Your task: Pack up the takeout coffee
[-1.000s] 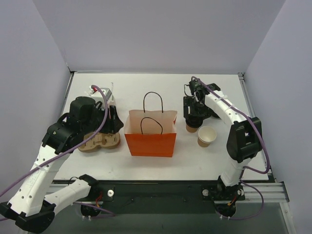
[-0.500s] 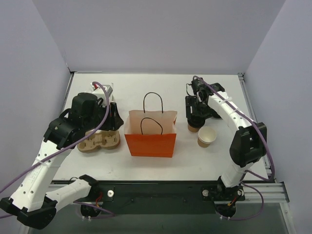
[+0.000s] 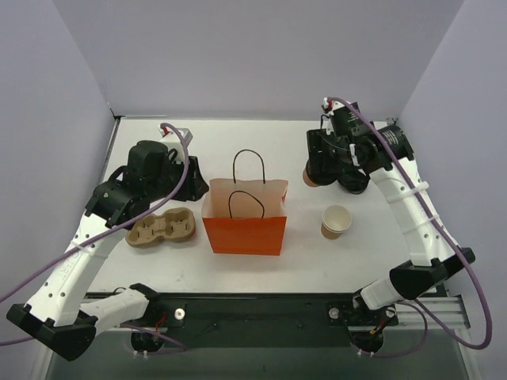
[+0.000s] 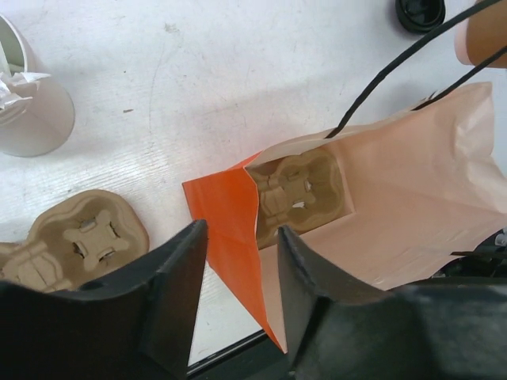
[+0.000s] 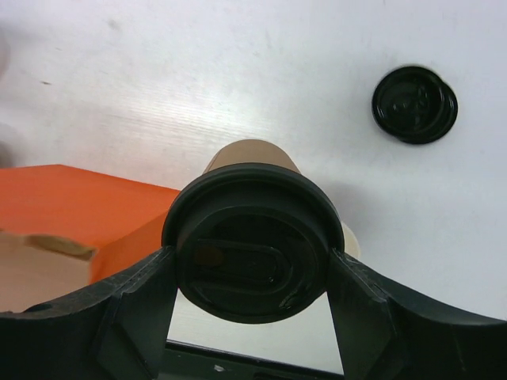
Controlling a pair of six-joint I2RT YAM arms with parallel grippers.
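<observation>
— Where is the takeout coffee (image 3: 310, 176)?
— In the air, just right of the orange bag (image 3: 244, 233), beyond the lidless cup (image 3: 336, 221) that stands on the table (image 3: 261, 142).
— Who has it?
— The right gripper (image 5: 249, 261). Its fingers clamp the black lid's rim from both sides.
— Which way does it point?
— It is tilted. The lid faces back toward the wrist, and the tan base sticks out left, toward the bag; its long axis follows the fingers.
— And the left gripper (image 4: 240, 229)?
— It hangs over the bag's left edge with its jaws apart, pinching nothing. A cardboard carrier (image 4: 293, 194) lies inside the bag.
</observation>
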